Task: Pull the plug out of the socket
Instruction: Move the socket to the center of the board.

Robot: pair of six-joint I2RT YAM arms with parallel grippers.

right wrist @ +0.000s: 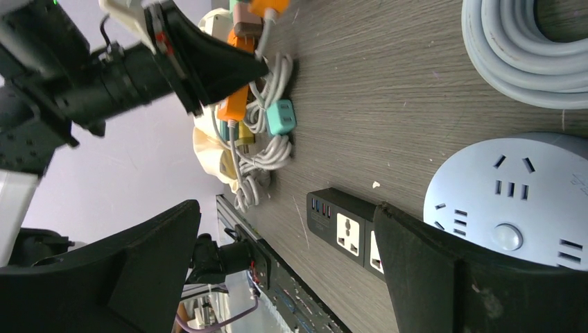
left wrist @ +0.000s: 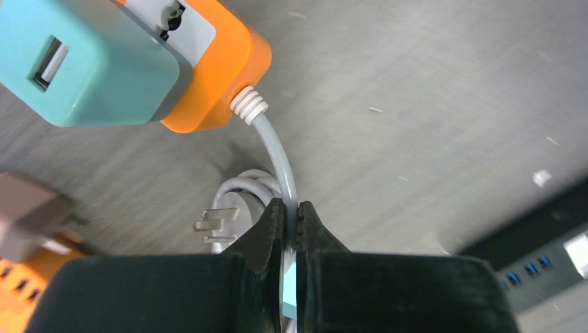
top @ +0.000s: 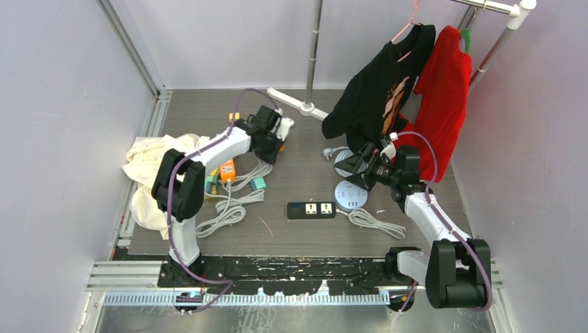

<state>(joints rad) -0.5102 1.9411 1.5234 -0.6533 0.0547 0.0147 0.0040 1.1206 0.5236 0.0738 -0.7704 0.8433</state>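
The worktop (top: 305,152) looked like matt grey laminate with a fine wood grain. At nine o'clock on it lay soft, creased cream cloth (top: 149,173). At one o'clock hung a black shirt (top: 378,90) and a red shirt (top: 444,90), both dull fabric, near a polished metal pole (top: 315,41). The orange socket (left wrist: 208,76) was smooth glossy plastic and the teal adapter (left wrist: 90,76) satin plastic. The cord (left wrist: 277,146) had a smooth grey rubbery sheath, and the prongs (left wrist: 211,225) were bare metal. The left pincer (left wrist: 290,229) and right pincer (right wrist: 286,208) were matt black plastic, faintly grainy. The round socket (right wrist: 513,201) was smooth pale plastic with a slight sheen.
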